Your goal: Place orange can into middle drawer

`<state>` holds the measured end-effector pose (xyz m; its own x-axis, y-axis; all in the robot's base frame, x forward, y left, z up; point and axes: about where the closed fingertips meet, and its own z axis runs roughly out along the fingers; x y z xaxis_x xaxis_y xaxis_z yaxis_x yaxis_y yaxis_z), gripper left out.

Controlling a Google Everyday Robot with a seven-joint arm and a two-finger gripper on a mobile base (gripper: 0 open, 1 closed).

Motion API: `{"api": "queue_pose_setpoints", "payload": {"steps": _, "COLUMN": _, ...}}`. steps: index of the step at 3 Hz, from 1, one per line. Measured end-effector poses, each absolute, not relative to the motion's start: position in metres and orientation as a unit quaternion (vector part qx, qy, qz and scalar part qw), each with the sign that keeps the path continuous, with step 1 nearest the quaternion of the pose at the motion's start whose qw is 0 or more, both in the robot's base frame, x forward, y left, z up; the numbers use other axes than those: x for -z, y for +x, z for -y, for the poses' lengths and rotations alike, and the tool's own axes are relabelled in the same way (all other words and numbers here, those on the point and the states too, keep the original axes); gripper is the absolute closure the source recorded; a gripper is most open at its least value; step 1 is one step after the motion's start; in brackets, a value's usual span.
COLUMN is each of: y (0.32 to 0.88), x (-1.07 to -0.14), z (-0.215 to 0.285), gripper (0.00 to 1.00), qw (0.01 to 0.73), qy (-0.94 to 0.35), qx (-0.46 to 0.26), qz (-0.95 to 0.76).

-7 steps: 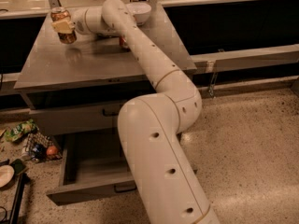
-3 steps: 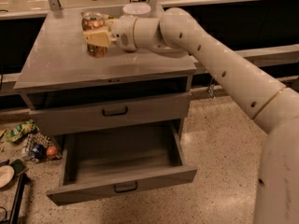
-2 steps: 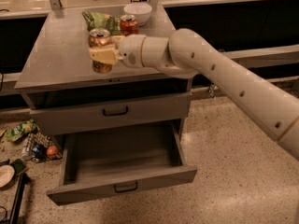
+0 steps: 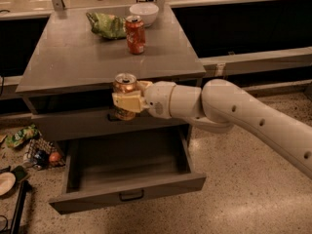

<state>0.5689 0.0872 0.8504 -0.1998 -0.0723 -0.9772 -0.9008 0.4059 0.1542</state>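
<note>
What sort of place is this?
Probably an office kitchenette or mock-up: grey cabinet with the middle drawer open, red can, green bag and bowl on top. The gripper holds the orange can above that drawer.

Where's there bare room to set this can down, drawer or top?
The middle drawer floor is bare, below the gripper holding the orange can. The cabinet top is free at front and left; green bag, red can and white bowl crowd its back.
</note>
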Motion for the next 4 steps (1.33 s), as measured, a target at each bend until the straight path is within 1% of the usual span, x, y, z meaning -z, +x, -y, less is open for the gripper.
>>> {"api": "queue_pose_setpoints", "payload": {"steps": 1, "y": 0.560, "x": -0.838, "z": -0.081, "gripper": 1.00, "qw": 0.507, "qy": -0.366, "qx": -0.401, "qz": -0.669}}
{"api": "queue_pose_setpoints", "payload": {"steps": 2, "y": 0.553, "x": -0.817, "z": -0.085, "gripper": 1.00, "qw": 0.504, "qy": -0.358, "qx": -0.425, "qz": -0.661}}
{"api": "queue_pose_setpoints", "payload": {"steps": 3, "y": 0.526, "x": -0.755, "z": -0.103, "gripper": 1.00, "qw": 0.483, "qy": -0.354, "qx": -0.474, "qz": -0.646}}
{"api": "queue_pose_setpoints", "payload": {"steps": 4, "y": 0.512, "x": -0.697, "z": -0.120, "gripper": 1.00, "qw": 0.455, "qy": -0.398, "qx": -0.492, "qz": -0.626}}
